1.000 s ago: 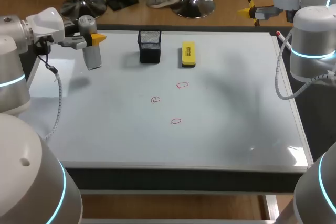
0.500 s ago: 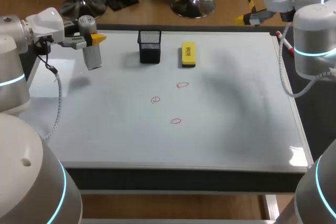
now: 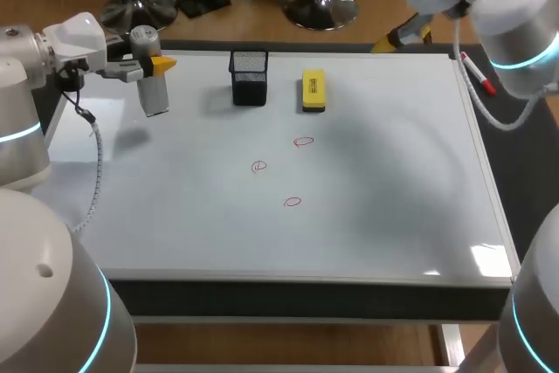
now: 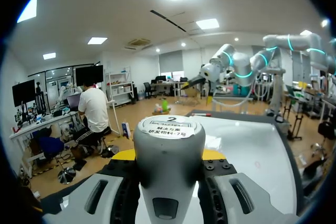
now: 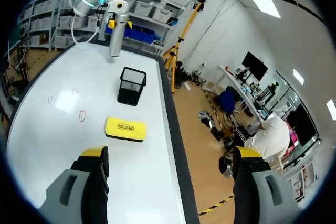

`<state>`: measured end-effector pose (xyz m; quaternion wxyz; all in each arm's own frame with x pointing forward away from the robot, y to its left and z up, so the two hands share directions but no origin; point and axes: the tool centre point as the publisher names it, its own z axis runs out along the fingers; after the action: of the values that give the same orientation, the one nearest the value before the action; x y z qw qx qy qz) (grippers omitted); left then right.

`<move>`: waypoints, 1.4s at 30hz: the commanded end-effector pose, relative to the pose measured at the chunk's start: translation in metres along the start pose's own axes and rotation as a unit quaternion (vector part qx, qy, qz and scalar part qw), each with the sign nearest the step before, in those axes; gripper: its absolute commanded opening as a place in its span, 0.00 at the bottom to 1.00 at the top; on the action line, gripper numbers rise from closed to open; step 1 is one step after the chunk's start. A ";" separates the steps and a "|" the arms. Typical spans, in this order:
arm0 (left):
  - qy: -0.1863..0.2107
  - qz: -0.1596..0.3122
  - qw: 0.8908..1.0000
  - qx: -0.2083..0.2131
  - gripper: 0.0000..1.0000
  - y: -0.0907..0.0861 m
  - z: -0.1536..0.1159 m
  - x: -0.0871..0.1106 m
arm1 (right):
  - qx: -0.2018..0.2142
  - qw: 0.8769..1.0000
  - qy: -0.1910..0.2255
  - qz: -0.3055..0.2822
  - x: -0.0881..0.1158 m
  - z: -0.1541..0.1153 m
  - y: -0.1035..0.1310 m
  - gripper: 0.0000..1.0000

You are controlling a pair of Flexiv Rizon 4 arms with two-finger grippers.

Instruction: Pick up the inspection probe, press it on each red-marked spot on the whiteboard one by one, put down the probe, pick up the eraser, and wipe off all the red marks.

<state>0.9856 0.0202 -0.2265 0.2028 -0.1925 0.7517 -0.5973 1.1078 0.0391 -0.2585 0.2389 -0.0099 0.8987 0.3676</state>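
My right arm has swung in from the right edge toward the far middle of the whiteboard (image 3: 393, 216), and its gripper (image 3: 397, 38) now hangs past the far rim, beyond the eraser (image 3: 313, 91). My left arm has not shifted.

The right gripper's fingers stand wide apart with nothing between them. The left gripper (image 3: 157, 65) is clamped on the probe (image 3: 154, 92), one finger on each side of its upper body just below the cap. The probe hangs upright above the board's far-left corner with its lower end free, well apart from the three red marks (image 3: 293, 202), which sit near the board's middle. A black mesh cup (image 3: 249, 76) stands just beside the eraser, between it and the probe, and a red marker (image 3: 479, 73) lies on the right rim.

The probe looks like a stiff, smooth grey shell and is probably light. The high grip suits it because it leaves the tip free to press. That smooth surface could slide up through the fingers under a hard push, so light pressure seems wise. The eraser looks like a rigid, light block, best taken across its narrow width. None of the marks appears to have been pressed yet.
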 end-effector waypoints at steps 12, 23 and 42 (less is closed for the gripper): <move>-0.001 0.001 1.000 0.002 0.00 0.000 0.000 0.000 | 0.219 0.864 0.338 -0.303 0.013 0.029 0.014 1.00; -0.001 0.001 1.000 0.002 0.00 0.000 0.000 0.000 | 0.260 0.802 0.378 -0.382 0.029 0.035 0.009 1.00; -0.001 0.001 1.000 0.002 0.00 0.000 0.000 0.000 | 0.269 0.800 0.375 -0.384 0.030 0.034 0.009 1.00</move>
<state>0.9858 0.0203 -0.2267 0.2028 -0.1924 0.7513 -0.5979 1.0914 0.0709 -0.2892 0.1020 -0.4281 0.8979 0.0080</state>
